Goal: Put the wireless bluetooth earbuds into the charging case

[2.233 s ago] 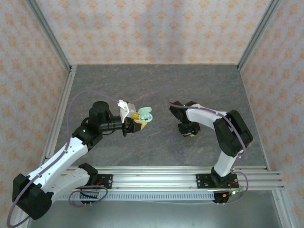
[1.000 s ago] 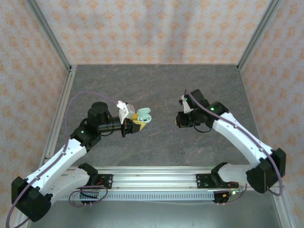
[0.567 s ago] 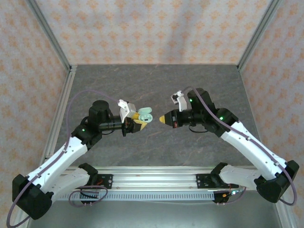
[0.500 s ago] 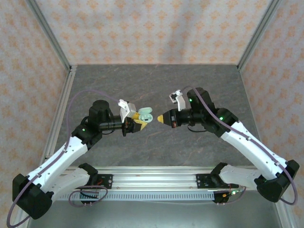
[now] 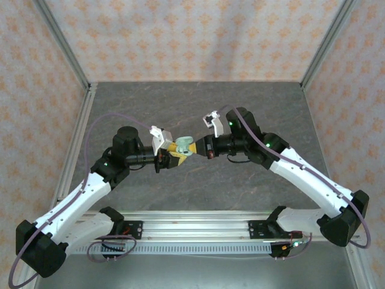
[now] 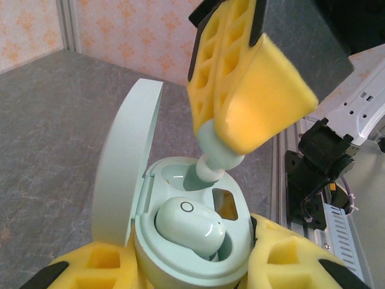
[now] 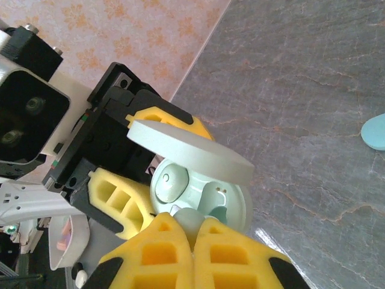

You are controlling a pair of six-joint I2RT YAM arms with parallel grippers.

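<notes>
The left gripper [image 5: 170,158] clamps the open mint charging case [image 6: 180,265], held off the table [image 5: 240,108] with its lid [image 6: 123,162] up, and one earbud [image 6: 189,226] sits in its socket. Just right of it, the right gripper [image 5: 200,150] pinches the second earbud [image 6: 212,158], its tip entering the empty socket, so the task looks nearly done: seat it, release, perhaps close the lid. No brand or writing is legible anywhere.

A grey, stone-veined worktop [image 5: 198,108] sits boxed in by peach panels printed with a small orange motif: a back wall [image 5: 192,36], a left wall [image 5: 30,120] and a right wall [image 5: 355,120]. Silver metal posts [image 5: 63,42] mark the rear corners. A ribbed metal rail [image 5: 198,221] runs along the near edge. The light is soft and even.
</notes>
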